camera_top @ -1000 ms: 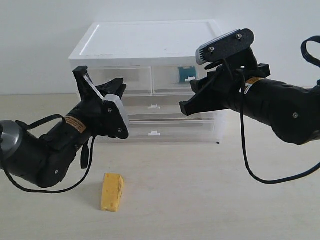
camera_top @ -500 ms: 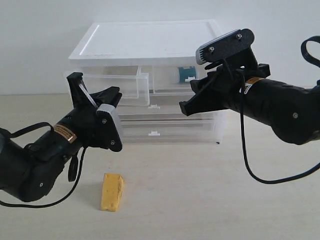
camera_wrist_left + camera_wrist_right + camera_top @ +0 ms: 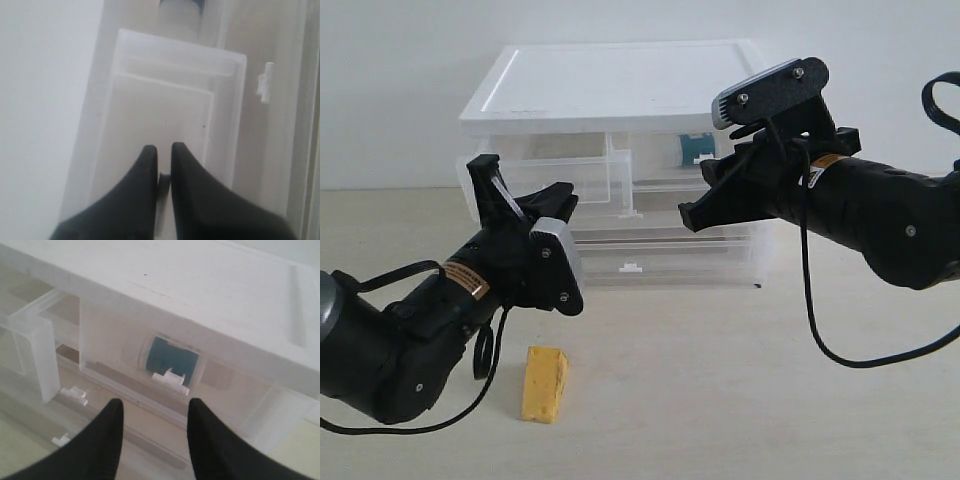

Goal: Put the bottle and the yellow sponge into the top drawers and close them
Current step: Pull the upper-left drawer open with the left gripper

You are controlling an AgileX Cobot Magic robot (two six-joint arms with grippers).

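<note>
The yellow sponge [image 3: 544, 384] lies on the table in front of my left arm. The top left drawer [image 3: 590, 175] is pulled out of the white-topped cabinet [image 3: 620, 85]. My left gripper [image 3: 525, 205] [image 3: 161, 150] is shut on its white handle tab [image 3: 163, 181], and the drawer [image 3: 165, 110] looks empty inside. The bottle [image 3: 695, 148] [image 3: 172, 360] shows its teal label through the front of the top right drawer [image 3: 150, 375], which is pushed in. My right gripper [image 3: 698, 195] [image 3: 156, 407] hovers open just in front of that drawer's handle tab [image 3: 170, 380], touching nothing.
Two full-width translucent drawers with white tabs [image 3: 629, 213] [image 3: 629, 267] sit shut below the top pair. The cabinet stands against a pale wall at the back of the beige table [image 3: 720, 400]. The pulled-out drawer juts over the table beside my left arm.
The top left drawer has come out of the cabinet, drawn by my left gripper on its tab. The left arm has shifted with it. The right arm and the sponge have not moved.
</note>
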